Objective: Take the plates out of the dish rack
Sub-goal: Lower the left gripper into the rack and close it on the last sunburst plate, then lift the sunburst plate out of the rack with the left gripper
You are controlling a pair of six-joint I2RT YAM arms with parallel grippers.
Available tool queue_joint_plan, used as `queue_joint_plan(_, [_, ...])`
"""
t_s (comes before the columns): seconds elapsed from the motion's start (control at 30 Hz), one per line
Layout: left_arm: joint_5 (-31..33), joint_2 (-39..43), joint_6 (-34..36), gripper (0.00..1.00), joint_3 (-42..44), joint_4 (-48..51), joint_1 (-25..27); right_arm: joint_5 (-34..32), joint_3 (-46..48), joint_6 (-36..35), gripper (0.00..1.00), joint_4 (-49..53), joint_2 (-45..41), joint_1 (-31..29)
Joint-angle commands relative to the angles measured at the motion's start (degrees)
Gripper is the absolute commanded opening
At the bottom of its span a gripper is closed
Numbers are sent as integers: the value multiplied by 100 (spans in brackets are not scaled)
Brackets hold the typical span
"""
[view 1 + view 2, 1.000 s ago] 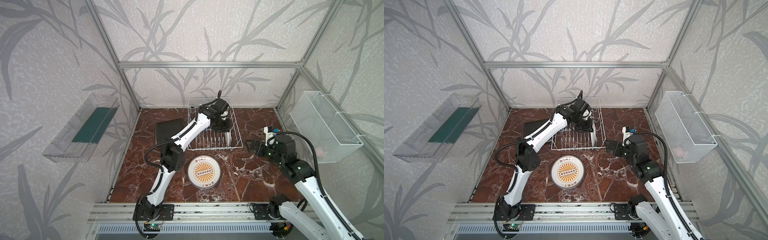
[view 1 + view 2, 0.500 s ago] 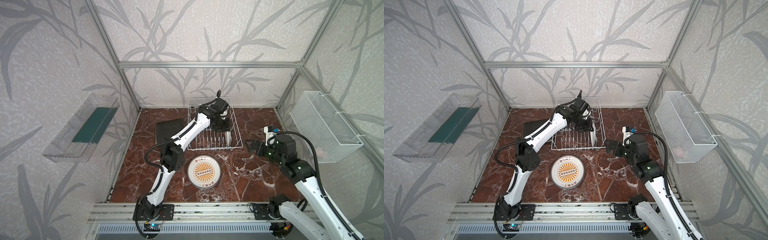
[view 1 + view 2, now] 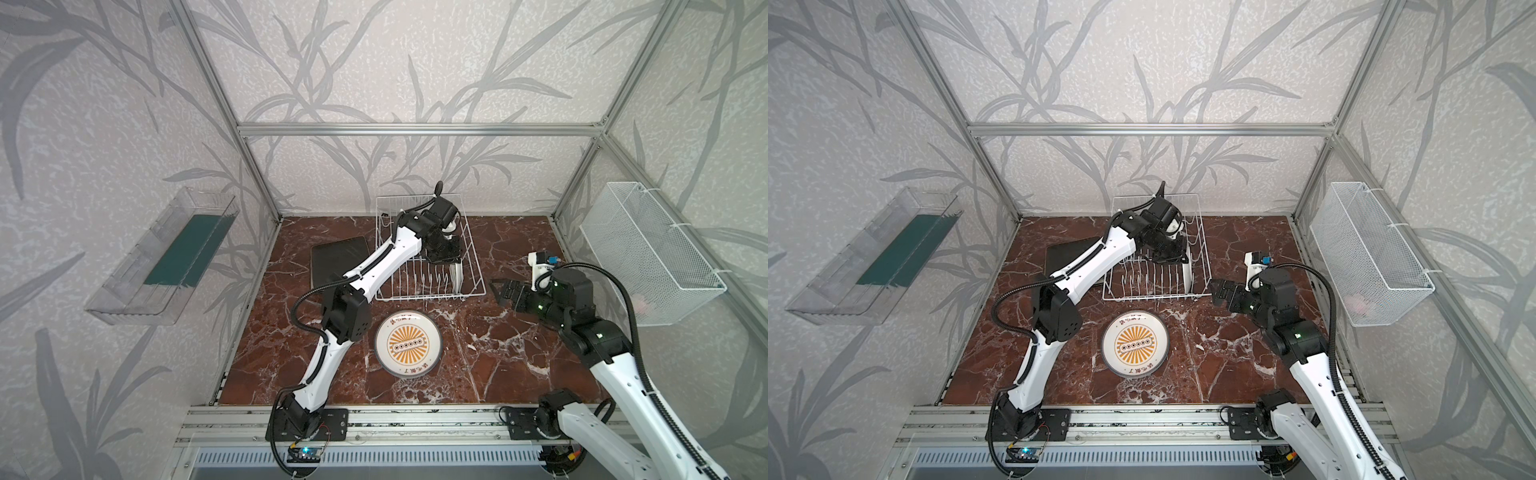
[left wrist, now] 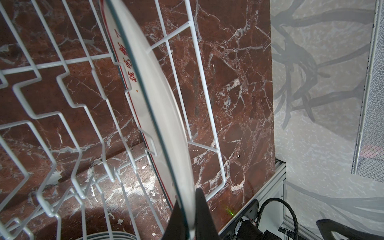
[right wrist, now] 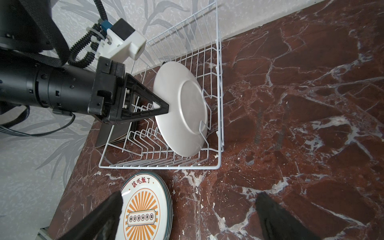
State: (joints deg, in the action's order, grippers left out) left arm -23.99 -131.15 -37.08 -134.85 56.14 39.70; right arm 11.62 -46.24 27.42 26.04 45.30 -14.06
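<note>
My left pincer (image 5: 164,108) is pressed together on the upper rim of the white plate (image 5: 180,110), the only one I can see standing in the dish rack (image 3: 428,296). It sits at the rack's right end, upper middle of both top views. The plate leans between the tines and a wire loop crosses its lower edge. I judge the lift should go straight up along the plate's own plane until it clears the wires, and only then swing out over the bench (image 3: 498,365). The hold is only on the rim, so I'd move slowly to keep the plate from pivoting. My right pincer (image 3: 498,291) is spread wide and holds nothing, hanging just right of the rack, ready to steady the rack if it drags.

The rack's other slots look bare. A stack of round plates (image 3: 409,343) lies flat at frame centre, and the dark square plates (image 3: 338,266) lie left of the rack. The mesh basket (image 3: 648,249) on the right wall holds something pinkish, too small to tell. The clear tray (image 3: 137,286) on the left wall holds a green strip (image 3: 187,249).
</note>
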Motion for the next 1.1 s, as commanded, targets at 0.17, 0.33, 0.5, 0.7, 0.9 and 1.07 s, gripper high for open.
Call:
queue_joint_plan(0.17, [-86, 215, -435, 0, -51, -249, 27, 42, -323, -69, 99, 60, 27, 37])
queue_joint_plan(0.33, [-97, 403, -458, 0, -59, -249, 25, 42, -385, -74, 99, 70, 32, 44])
queue_joint_plan(0.5, [-89, 567, -492, 0, -86, -226, 27, 18, -400, -43, 99, 81, -11, 45])
queue_joint_plan(0.7, [33, 720, -450, 0, -352, -52, 13, 8, -486, -38, 99, 112, -12, 49])
queue_joint_plan(0.9, [157, 904, -419, 0, -580, -58, 11, -53, -613, -67, 99, 160, 14, 49])
queue_joint_plan(1.07, [278, 1072, -278, 0, -768, -138, 3, -124, -755, -135, 99, 246, 56, 61])
